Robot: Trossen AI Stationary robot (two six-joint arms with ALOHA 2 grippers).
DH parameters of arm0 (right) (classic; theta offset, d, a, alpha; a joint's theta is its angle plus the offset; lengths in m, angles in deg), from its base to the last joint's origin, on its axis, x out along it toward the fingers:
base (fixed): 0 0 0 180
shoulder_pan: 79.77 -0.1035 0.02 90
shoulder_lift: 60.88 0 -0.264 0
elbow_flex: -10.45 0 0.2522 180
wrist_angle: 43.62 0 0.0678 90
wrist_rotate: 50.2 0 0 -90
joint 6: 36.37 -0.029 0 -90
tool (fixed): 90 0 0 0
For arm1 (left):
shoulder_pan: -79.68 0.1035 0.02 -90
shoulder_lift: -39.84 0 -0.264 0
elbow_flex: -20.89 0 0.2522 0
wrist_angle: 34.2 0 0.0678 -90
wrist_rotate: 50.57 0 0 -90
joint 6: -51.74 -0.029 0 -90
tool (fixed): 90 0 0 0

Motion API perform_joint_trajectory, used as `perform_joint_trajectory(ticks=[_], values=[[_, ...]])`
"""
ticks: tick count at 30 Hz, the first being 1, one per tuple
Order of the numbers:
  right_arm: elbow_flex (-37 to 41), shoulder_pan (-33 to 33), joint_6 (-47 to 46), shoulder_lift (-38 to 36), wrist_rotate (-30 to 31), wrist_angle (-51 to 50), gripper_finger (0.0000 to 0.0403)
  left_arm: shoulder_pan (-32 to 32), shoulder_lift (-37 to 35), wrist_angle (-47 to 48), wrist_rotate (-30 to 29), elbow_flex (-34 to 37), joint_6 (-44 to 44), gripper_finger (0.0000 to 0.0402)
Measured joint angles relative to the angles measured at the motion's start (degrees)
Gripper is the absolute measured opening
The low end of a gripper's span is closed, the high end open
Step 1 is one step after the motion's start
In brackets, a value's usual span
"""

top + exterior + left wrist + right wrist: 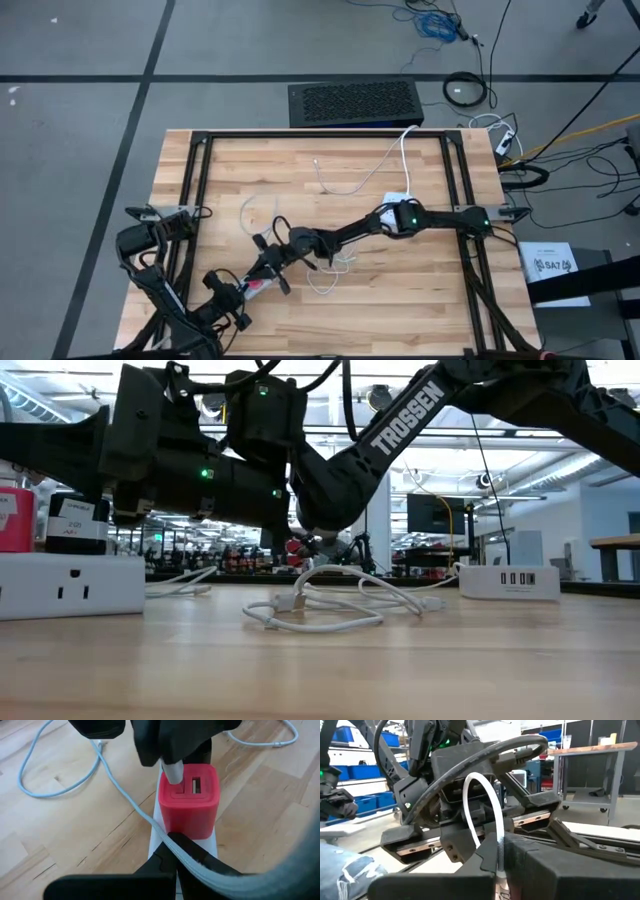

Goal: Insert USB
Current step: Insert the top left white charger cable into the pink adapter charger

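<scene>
A red USB charger block [190, 802] with two ports in its face sits on a white base, near the table's near-left part [256, 287]. My left gripper [247, 291] is shut in front of it. My right gripper [272, 262], reaching in from the right, is shut on the silver-white USB plug [174, 772]. The plug's tip stands at the mouth of the left port [178, 788]; how deep it sits I cannot tell. The plug's white cable [481, 805] loops up out of the right fingers and trails over the table [120, 790]. My left gripper is shut beside the charger, not holding it. Its dark fingers [167, 857] reach toward it from the table's near-left side, and stand shut in front of the block. The port face points up toward the right gripper. My right gripper pinches the USB plug just behind its metal tip [171, 767], between its two fingers [150, 745]. The fingers reach in level at the charger from the right and the plug sticks out below them. The cable rises slack behind [470, 785].
A slack coil of white cable [330, 272] lies right of the grippers. Another white cable [350, 182] runs to a white USB hub [505, 581]. A white power strip [70, 585] stands at the low view's left. A black box [355, 103] lies beyond the far edge.
</scene>
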Motion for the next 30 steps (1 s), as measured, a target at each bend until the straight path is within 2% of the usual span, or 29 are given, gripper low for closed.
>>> perform_joint_trajectory(ticks=[15, 30], values=[[-0.07, -1.15, 2.99, -0.26, -1.54, -6.58, 0.0000, -0.22, 0.00, -0.17, 0.00, -0.04, -0.02, 0.0006], [-0.07, -1.42, 0.98, -1.08, 1.02, -15.18, 0.0000, -0.51, 0.00, -0.15, 0.20, -0.04, 0.39, 0.0006]])
